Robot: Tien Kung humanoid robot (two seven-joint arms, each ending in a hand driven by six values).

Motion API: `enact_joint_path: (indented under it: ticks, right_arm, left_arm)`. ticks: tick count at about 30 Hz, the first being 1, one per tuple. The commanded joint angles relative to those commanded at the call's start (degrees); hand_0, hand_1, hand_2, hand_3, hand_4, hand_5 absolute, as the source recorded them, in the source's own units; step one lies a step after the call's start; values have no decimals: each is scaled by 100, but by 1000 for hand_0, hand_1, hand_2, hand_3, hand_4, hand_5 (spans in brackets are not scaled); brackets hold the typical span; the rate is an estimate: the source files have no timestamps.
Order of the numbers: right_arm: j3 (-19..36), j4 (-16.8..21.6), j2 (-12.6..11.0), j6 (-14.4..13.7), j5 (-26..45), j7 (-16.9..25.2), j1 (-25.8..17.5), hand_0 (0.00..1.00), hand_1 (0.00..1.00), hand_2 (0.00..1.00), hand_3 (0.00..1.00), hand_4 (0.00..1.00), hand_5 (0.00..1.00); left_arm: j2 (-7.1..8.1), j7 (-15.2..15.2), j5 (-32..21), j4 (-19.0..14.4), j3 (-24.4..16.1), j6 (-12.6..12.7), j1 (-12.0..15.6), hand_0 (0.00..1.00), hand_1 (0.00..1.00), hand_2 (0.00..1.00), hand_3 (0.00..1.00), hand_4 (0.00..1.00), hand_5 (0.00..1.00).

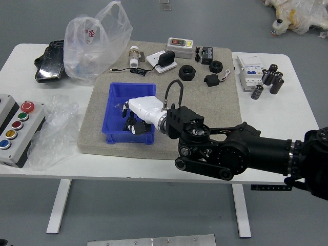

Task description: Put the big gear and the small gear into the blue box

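A power adapter lies left of 2 gears on beige matting; the right hand, grip unclear, partly hides the blue box; gray floor beyond.

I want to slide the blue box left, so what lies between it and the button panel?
The head view shows crumpled clear plastic on the white table beside the button panel, then a bare strip of mat up to the blue box.

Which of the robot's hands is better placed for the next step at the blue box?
Right, I'd judge: the right hand is already over the blue box, with its arm reaching in from the right. The left hand isn't over the table.
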Motion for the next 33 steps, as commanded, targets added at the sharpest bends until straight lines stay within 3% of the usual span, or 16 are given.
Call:
enact_joint_path:
  ticks: [25, 33]
  right_arm:
    - [63, -12, -44, 130, -218, -35, 29, 317, 573, 631, 691, 642, 194]
    - [423, 93, -174, 146, -285, -26, -18, 316, 573, 638, 694, 671, 211]
  left_arm:
    - [-23, -10, 27, 1, -39, 0, 5, 653, 560, 528, 676, 657, 297]
    - [-30, -17, 34, -2, -65, 13, 15, 651, 560, 527, 677, 655, 294]
